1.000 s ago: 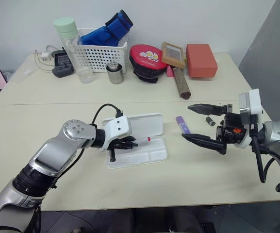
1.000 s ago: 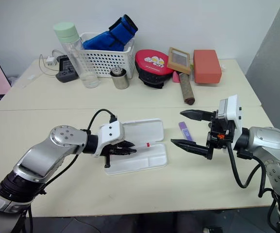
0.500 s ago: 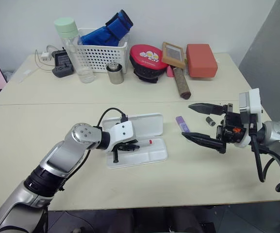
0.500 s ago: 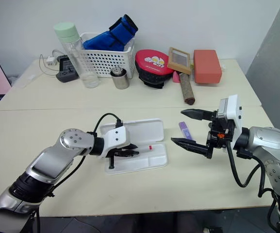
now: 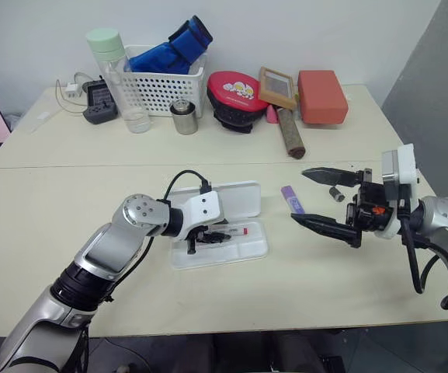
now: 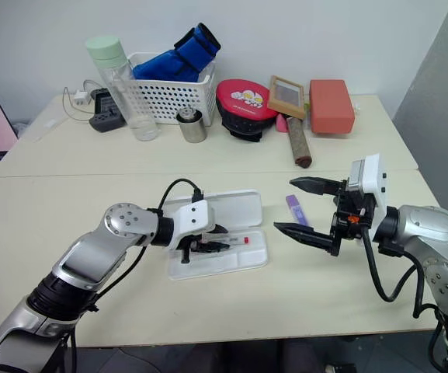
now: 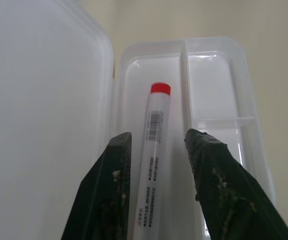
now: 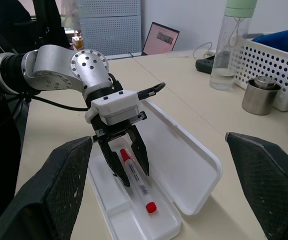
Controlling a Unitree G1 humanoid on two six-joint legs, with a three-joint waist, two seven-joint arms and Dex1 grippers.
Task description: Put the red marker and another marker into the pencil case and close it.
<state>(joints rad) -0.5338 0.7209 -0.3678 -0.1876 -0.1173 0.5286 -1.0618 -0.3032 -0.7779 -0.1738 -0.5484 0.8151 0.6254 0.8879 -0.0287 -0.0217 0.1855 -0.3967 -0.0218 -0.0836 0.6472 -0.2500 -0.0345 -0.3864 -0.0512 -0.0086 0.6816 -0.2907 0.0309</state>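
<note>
the red marker (image 7: pixel 155 145) lies in the long compartment of the open pencil case (image 5: pixel 239 203) near the worktop's (image 5: pixel 68 225) front edge, between the parted fingers of the left pincer (image 7: pixel 156 165), which no longer grips it. the one purple marker (image 5: pixel 292 199) rests on the worktop just beside the case, long axis pointing away from the front edge, close to the right pincer (image 5: pixel 323 200), which hangs wide open and empty. two markers, one case; the right arm looks nearer.

two markers (image 5: pixel 234 231) (one purple (image 5: pixel 292 200)), one case (image 5: pixel 243 250)
</note>
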